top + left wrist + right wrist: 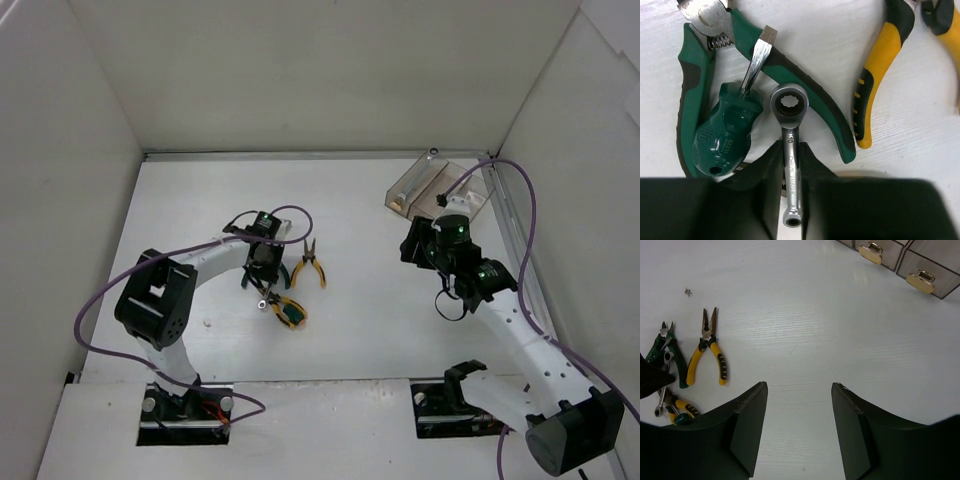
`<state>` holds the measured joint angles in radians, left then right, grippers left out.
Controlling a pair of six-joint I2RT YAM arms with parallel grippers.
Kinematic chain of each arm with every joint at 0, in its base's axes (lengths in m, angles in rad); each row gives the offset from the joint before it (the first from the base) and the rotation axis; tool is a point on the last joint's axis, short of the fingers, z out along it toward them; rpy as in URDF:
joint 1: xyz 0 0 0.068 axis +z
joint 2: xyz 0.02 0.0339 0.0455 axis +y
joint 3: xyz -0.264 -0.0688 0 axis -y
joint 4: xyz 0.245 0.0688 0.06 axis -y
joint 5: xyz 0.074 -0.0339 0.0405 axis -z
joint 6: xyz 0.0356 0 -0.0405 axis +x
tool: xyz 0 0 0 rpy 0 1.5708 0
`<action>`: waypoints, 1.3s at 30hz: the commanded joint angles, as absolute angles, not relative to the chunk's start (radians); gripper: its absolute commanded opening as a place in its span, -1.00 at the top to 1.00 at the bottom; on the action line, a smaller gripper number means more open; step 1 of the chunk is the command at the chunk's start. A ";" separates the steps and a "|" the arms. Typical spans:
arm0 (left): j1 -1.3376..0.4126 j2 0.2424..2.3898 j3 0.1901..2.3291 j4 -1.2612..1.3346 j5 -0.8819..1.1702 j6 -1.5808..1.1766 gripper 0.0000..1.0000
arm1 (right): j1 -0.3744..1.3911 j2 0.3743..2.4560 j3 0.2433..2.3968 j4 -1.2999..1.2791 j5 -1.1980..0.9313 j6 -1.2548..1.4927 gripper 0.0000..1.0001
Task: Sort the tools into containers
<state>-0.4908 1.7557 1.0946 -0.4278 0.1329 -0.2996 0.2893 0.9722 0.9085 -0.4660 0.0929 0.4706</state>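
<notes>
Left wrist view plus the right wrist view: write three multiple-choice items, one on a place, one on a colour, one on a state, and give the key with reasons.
1. The silver wrench has its shank:
A) between the fingers of the left gripper
B) lying alone, far from both arms
C) leaning against the back wall

2. The handle of the screwdriver is:
A) red
B) green
C) blue

3. The right gripper is:
A) open, with nothing between its fingers
B) shut on a tool
C) out of view

Key:
1 A, since the dark fingers sit tight on either side of the shank in the left wrist view.
2 B, since the stubby handle is glossy dark green.
3 A, since only bare white table shows through the wide gap.
</notes>
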 commanded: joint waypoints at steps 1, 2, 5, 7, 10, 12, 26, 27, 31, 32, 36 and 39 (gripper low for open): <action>-0.486 1.746 1.126 -0.388 0.135 -0.311 0.85 | 0.299 0.950 0.917 -0.429 0.091 0.479 -0.02; -0.486 1.734 1.124 -0.388 0.132 -0.316 1.00 | 0.296 0.950 0.917 -0.430 0.094 0.479 -0.02; -0.486 1.686 1.147 -0.403 0.130 -0.318 1.00 | 0.299 0.948 0.928 -0.430 0.071 0.476 -0.02; -0.486 1.649 1.166 -0.420 0.147 -0.316 1.00 | 0.298 0.950 0.945 -0.431 0.057 0.472 -0.02; -0.486 1.554 1.207 -0.419 0.198 -0.321 1.00 | 0.299 0.957 0.971 -0.430 0.025 0.477 -0.02; -0.486 1.494 1.229 -0.408 0.222 -0.337 1.00 | 0.299 0.965 0.991 -0.430 0.008 0.486 -0.02; -0.593 1.422 1.321 -0.134 0.522 -0.445 1.00 | 0.325 1.075 1.201 -0.376 -0.170 0.575 0.08; -0.603 1.428 1.333 -0.127 0.523 -0.445 1.00 | 0.333 1.097 1.230 -0.361 -0.190 0.592 0.08; -0.644 1.440 1.370 -0.118 0.508 -0.433 1.00 | 0.360 1.149 1.299 -0.339 -0.204 0.629 0.08; -0.653 1.442 1.374 -0.112 0.499 -0.428 1.00 | 0.374 1.170 1.318 -0.339 -0.203 0.640 0.08; -0.681 1.468 1.408 -0.123 0.474 -0.413 1.00 | 0.414 1.196 1.335 -0.313 -0.180 0.672 0.08; -0.701 1.483 1.428 -0.118 0.472 -0.414 1.00 | 0.442 1.215 1.331 -0.293 -0.181 0.689 0.08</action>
